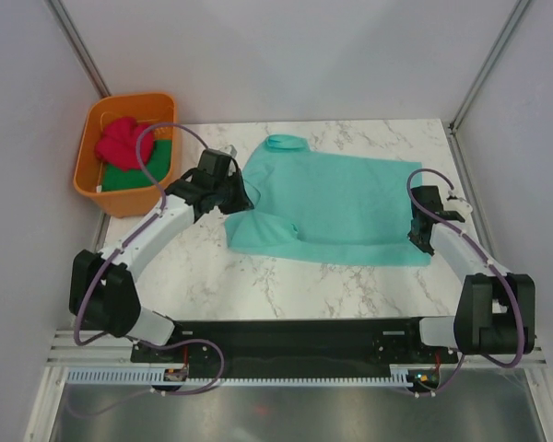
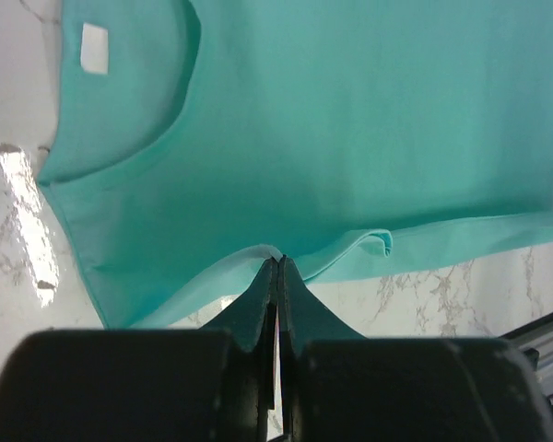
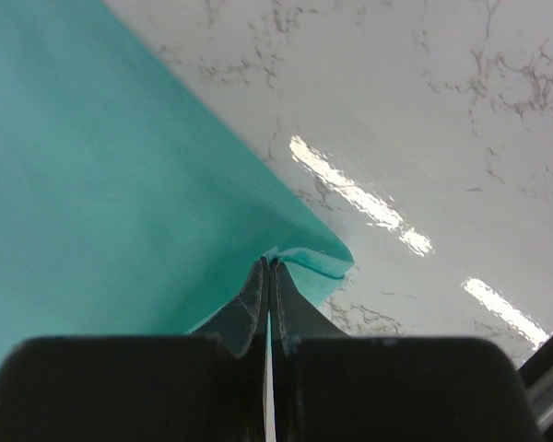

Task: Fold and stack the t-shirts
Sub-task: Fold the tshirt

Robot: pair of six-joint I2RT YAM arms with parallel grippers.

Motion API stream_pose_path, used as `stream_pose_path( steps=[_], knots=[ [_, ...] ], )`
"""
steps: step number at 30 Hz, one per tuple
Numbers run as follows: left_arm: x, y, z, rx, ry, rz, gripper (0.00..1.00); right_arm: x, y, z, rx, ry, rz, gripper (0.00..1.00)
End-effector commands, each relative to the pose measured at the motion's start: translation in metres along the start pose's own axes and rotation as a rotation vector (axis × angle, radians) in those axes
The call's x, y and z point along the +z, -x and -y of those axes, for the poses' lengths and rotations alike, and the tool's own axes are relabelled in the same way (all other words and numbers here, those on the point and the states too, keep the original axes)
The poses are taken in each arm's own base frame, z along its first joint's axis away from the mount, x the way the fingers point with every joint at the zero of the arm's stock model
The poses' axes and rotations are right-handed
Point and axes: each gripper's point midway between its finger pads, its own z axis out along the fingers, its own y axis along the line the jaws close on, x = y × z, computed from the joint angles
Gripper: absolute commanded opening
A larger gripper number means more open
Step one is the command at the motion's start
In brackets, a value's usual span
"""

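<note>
Pinched teal shirt (image 1: 350,198) edge in left gripper (image 2: 276,267), corner in right gripper (image 3: 267,267), jaws pressed together; lay spread on table (image 1: 258,281)

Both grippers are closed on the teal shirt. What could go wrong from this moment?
The left gripper pinches only a thin edge of the teal t-shirt, so the cloth may slip out when pulled.
The right gripper holds just the corner tip; if one side slips, the fold could go skew.
The left arm's cable loops over the orange tub and might snag.
</note>
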Motion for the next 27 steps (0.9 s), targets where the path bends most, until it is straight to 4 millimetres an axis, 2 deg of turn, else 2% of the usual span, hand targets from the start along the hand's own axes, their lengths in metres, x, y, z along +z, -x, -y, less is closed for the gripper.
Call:
stream_pose_path(
  steps=[1,4,6,11,16,20,24,27],
  knots=[
    [0.008,0.031,0.007,0.089,0.016,0.062,0.02,-0.002,0.034,-0.024,0.009,0.047,0.084,0.0],
    [0.019,0.04,0.011,0.11,0.017,0.059,0.02,0.003,0.039,-0.029,0.009,0.058,0.076,0.0],
    [0.028,0.045,0.011,0.132,0.022,0.054,0.02,0.01,0.038,-0.026,0.001,0.032,0.064,0.0],
    [0.034,0.069,0.019,0.18,0.029,0.097,0.02,0.019,0.046,-0.018,0.016,-0.013,0.075,0.0],
    [0.047,0.076,0.024,0.19,0.021,0.087,0.02,0.023,0.05,-0.018,0.012,-0.033,0.081,0.0],
    [0.061,0.077,0.02,0.2,0.043,0.076,0.02,0.022,0.056,-0.018,0.005,-0.037,0.095,0.0],
    [0.066,0.081,0.017,0.199,0.065,0.084,0.02,0.021,0.063,-0.019,0.008,-0.038,0.114,0.0],
    [0.069,0.086,0.019,0.201,0.066,0.094,0.02,0.027,0.061,-0.023,0.001,-0.034,0.1,0.0]
  ],
)
